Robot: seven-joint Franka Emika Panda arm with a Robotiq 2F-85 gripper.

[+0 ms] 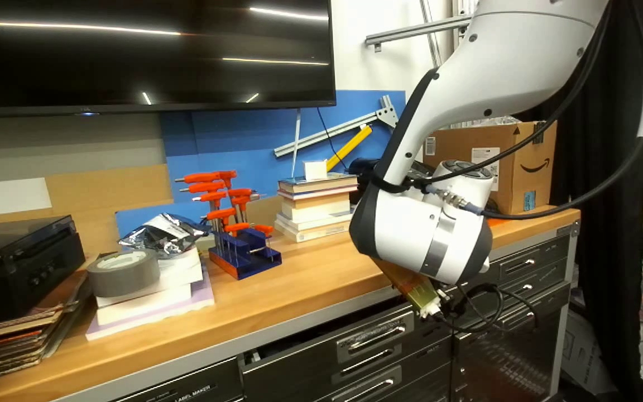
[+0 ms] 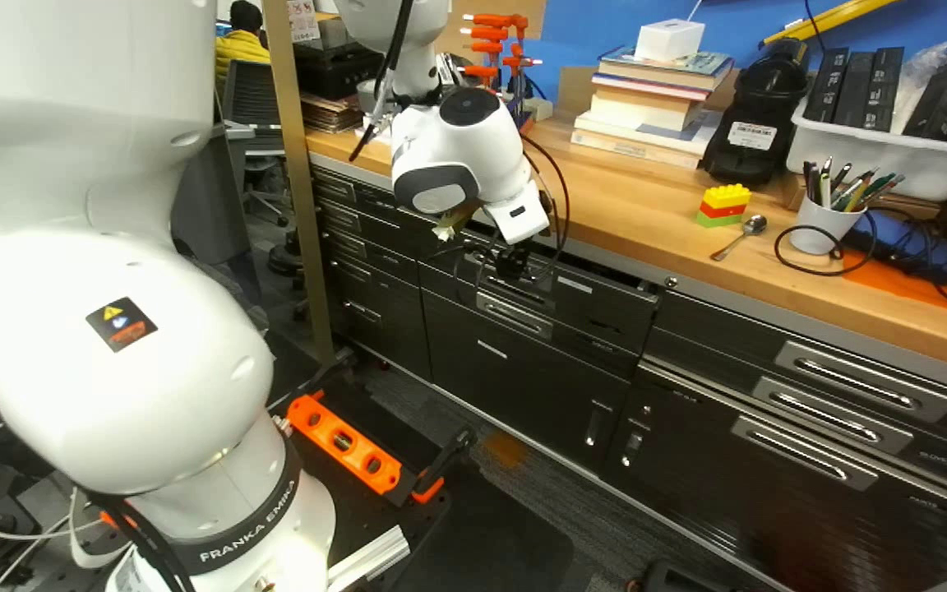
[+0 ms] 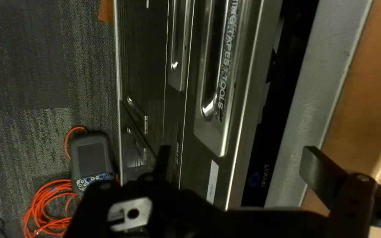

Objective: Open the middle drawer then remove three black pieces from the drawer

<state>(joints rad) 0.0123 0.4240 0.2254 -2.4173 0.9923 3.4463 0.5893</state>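
The room reads as a workshop, with a pale wall (image 1: 363, 30) and a wide dark screen (image 1: 143, 61) mounted on it. The wooden bench (image 1: 305, 273) runs above a row of dark metal cabinets (image 2: 523, 395); goods stand along its rear half. The white arm (image 1: 500, 61) reaches over the front edge. A cardboard box (image 1: 508, 192) sits behind it.

The drawer (image 1: 293, 369) at the top of the middle bay is judged to be the one required — it stands partly out, but the pull has not yet begun. Stacked books (image 1: 316, 212) and orange-handled hex keys (image 1: 220, 214) stand on the bench, apart from it.

The gripper (image 3: 238, 155) hangs near the drawer front, released, its fingers (image 3: 321, 177) set wide, no object held. Contact is not established. For a sound pull, one finger should hook behind the front panel or the bar handle (image 1: 377, 339), then draw straight out so the drawer does not bind. The bench covers the rear of the drawer — full travel is advisable before any downward reach.

A dark item lettered IFIXIT (image 3: 263, 178) shows in the gap. The three black pieces cannot be made out.
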